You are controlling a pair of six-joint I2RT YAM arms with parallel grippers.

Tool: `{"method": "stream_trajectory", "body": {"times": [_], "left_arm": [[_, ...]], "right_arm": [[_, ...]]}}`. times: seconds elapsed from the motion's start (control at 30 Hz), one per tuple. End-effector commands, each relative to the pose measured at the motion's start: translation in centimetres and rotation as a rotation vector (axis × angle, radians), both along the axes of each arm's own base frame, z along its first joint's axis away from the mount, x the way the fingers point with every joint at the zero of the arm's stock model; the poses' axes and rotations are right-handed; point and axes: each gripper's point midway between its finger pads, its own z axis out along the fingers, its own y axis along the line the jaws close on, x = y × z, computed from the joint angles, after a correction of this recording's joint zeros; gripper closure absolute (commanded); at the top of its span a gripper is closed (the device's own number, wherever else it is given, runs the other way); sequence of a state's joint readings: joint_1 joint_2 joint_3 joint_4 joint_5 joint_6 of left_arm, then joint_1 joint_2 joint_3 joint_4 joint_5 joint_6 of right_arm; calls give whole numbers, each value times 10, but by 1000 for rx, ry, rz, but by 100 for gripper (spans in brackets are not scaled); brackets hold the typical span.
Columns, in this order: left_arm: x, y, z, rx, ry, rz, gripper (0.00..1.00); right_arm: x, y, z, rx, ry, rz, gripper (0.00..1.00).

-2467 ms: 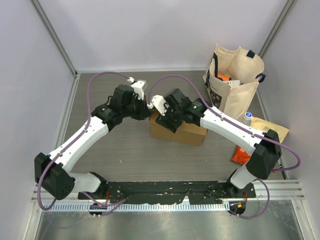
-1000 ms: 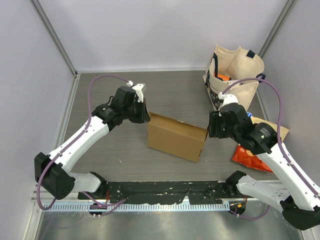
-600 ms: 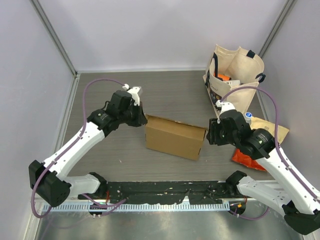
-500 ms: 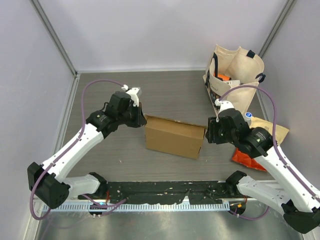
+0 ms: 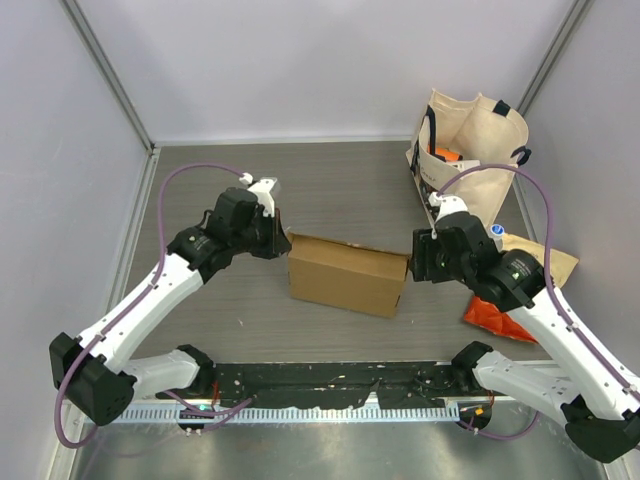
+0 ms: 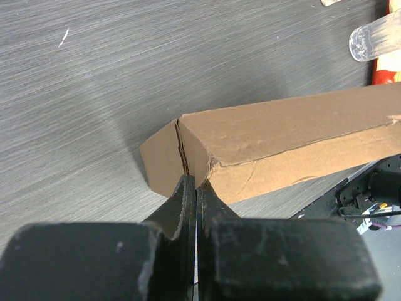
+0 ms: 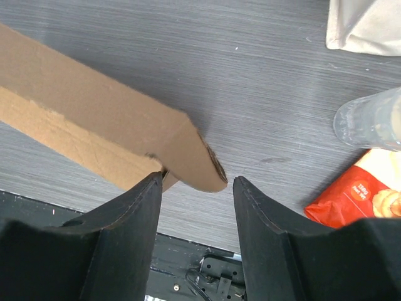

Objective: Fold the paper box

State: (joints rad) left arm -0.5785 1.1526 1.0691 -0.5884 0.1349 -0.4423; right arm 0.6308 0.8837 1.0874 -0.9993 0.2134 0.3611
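Robot test cell in a lab: plain pale wall panels set in aluminium corner posts close in a grey wood-grain table. Left arm and right arm, white with black joints, are bolted to a black base plate beside a metal rail, with purple cables looping loose. A canvas tote bag and an orange snack bag lie at the right like props.
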Motion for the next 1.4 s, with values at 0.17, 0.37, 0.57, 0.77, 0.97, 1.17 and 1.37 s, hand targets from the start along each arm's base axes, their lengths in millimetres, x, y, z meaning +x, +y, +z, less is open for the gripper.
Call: {"method": "stream_trajectory", "body": {"times": [0.17,0.37,0.57,0.77,0.97,1.17,1.37], "left_arm": [[-2,4,4,-9,-17,10,100],[-3,5,6,-8,-26,7,100],[-5,5,4,-27,-32,13,100],[-8,3,5,-73,-41,20,100],[-10,3,4,-91,-44,32,100],[-15,5,-2,-97,-36,38,100],[-16,8,1,-95,-52,47,100]], "right_arm": [[9,-2,7,-2,-37,-35,46],[11,12,-3,48,-26,-1,60],[15,13,4,58,-49,-10,85],[14,38,21,226,-29,-10,99],[15,51,34,415,-17,-118,99],[14,55,43,566,-33,-189,99],[11,54,29,557,-16,-189,99]]}}
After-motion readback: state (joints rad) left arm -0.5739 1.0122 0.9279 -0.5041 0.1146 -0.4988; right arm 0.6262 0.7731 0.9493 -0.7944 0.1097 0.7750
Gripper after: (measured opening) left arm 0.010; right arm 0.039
